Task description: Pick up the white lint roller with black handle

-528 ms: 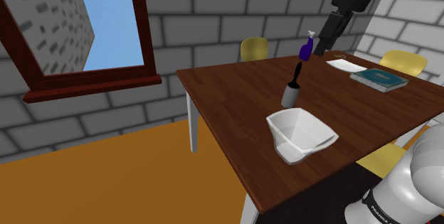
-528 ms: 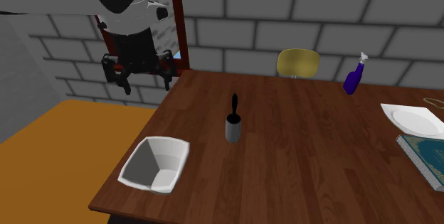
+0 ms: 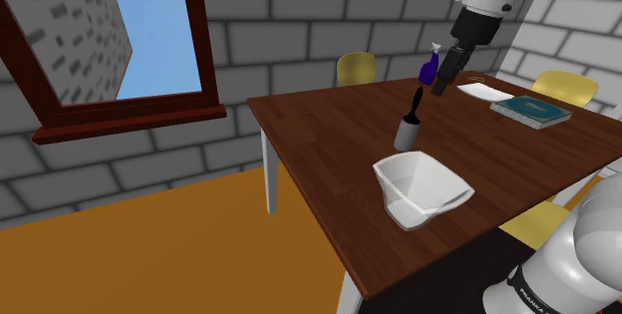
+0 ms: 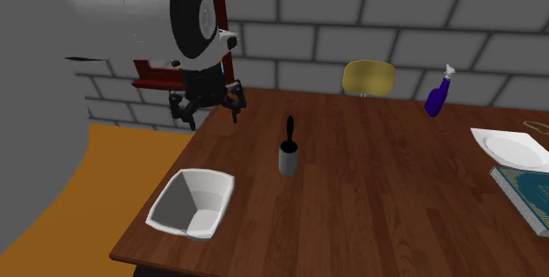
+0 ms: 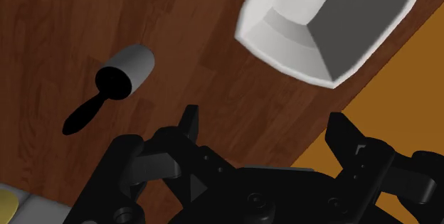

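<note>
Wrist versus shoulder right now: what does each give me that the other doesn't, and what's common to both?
Wrist view: the gripper with its fingers standing apart, open, and the lint roller off to one side of them, not between them. Shoulder view: the purple spray bottle, plate, book and window, with the gripper up above the table's far part. Both: the roller, the white bin near it, the brown table.
</note>
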### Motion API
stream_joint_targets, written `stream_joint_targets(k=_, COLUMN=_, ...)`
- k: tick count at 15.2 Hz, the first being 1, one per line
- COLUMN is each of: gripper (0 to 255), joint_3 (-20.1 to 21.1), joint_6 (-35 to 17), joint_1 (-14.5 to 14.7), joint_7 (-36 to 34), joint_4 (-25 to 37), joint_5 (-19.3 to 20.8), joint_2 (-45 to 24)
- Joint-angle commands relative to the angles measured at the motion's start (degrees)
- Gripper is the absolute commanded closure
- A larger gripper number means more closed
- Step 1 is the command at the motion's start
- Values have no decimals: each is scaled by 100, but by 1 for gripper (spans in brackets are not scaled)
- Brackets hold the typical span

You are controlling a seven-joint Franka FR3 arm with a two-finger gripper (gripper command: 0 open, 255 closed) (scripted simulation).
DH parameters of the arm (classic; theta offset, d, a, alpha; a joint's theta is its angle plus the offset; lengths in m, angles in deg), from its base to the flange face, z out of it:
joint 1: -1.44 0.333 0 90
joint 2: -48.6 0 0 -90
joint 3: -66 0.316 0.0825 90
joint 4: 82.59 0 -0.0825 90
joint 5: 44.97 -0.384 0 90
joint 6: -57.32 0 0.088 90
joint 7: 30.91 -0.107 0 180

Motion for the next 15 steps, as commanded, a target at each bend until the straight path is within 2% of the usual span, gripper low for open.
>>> stream_joint_targets(k=1, gripper=0, joint_3=-158, joint_6=-352, joint_1=-60, joint_7=240, joint_4=-227, joint_5=155, joint_2=-86)
stream_joint_targets(k=8, gripper=0, joint_3=-707, joint_6=-1627, joint_1=-249, joint_7=977, joint_4=-630, joint_5=617, joint_2=-807)
stream_joint_targets(k=15, gripper=0, joint_3=-1280, joint_6=-2929, joint_1=-376, joint_7=1714, joint_4=-608, joint_5=901, joint_2=-1934)
